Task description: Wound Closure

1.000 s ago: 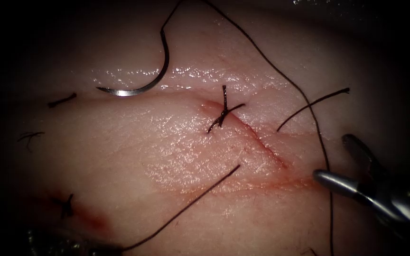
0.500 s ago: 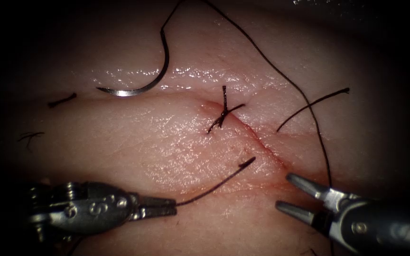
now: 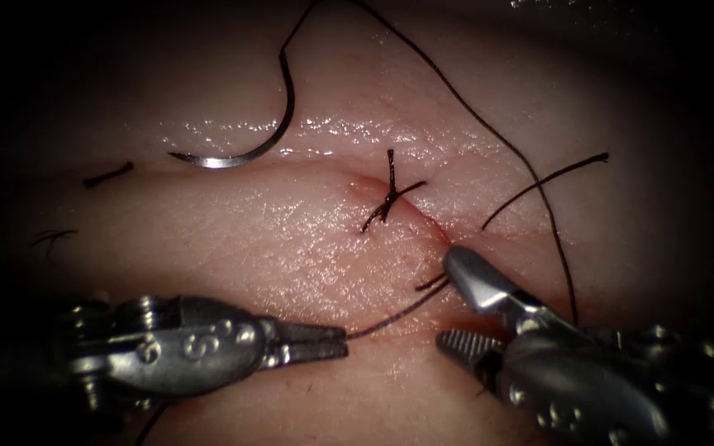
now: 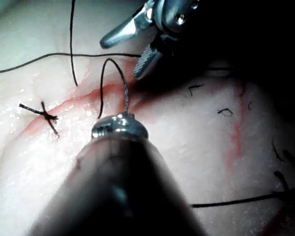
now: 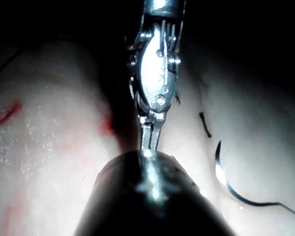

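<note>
With the left tool (image 3: 336,340) clamped on the thread (image 3: 390,318) and the right tool (image 3: 456,310) gaping beside its free end, needle (image 3: 245,149) lying loose on the tissue (image 3: 233,239), close only with the strand fully between the jaws.

A short cut end of thread (image 3: 109,174) lies well left of the cut (image 3: 433,229). A frayed scrap (image 3: 53,239) lies below it. A tied knot (image 3: 388,198) crosses the cut's upper end.

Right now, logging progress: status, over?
Left tool shut on thread. Right tool open, empty. Needle free on tissue, left of cut.
</note>
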You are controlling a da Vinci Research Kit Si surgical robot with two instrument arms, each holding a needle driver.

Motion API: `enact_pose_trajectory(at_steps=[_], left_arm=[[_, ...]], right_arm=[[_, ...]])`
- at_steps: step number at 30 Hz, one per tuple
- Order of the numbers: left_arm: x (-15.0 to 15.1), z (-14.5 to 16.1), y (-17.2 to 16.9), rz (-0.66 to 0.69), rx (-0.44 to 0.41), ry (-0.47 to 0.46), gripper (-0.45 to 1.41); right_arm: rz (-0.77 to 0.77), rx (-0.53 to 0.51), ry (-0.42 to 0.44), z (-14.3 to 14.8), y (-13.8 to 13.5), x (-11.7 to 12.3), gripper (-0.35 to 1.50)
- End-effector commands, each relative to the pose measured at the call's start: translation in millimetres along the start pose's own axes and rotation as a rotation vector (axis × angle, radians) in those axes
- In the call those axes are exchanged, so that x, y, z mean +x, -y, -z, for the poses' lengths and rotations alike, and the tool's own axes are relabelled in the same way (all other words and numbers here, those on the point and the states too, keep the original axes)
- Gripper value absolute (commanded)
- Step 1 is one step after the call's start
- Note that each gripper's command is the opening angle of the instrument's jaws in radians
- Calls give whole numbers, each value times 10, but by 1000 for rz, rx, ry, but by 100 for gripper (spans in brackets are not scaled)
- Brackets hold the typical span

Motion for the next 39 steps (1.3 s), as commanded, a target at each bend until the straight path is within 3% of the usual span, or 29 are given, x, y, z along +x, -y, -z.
enact_pose_trajectory(at_steps=[1,16,17,19,20,21,24,26,27,28,31,33,39], left_arm=[[-1,-8,0,1,-1,0,-45],[5,-12,7,4,1,-6,-45],[6,-12,7,4,1,-6,-45],[6,-12,6,4,2,-5,-45],[6,-11,6,4,2,-5,-45],[6,-11,5,-1,2,-5,-45],[6,-10,3,-1,2,-5,-43],[6,-8,1,-1,3,-4,-25],[7,-8,-1,-6,4,-4,-6],[7,-7,-3,-5,6,-6,29],[8,-6,-5,-3,7,-14,81],[8,-5,-6,-1,58,7,116],[-8,2,-13,4,108,45,121]], right_arm=[[5,-6,-4,-9,0,5,123],[19,-51,-83,-19,1,35,120],[19,-51,-83,-18,1,37,113],[27,-55,-86,-17,3,39,70],[28,-55,-87,-16,4,39,24],[30,-59,-88,-15,6,40,-35],[53,-57,-84,-17,6,37,-35],[60,-48,-85,-20,5,33,-35],[66,-45,-82,-21,5,31,-35],[66,-36,-72,-24,5,25,-35],[66,-31,-48,-28,5,17,-35],[66,-32,-33,-33,6,9,-35],[68,-32,-15,-38,8,-7,-35]])
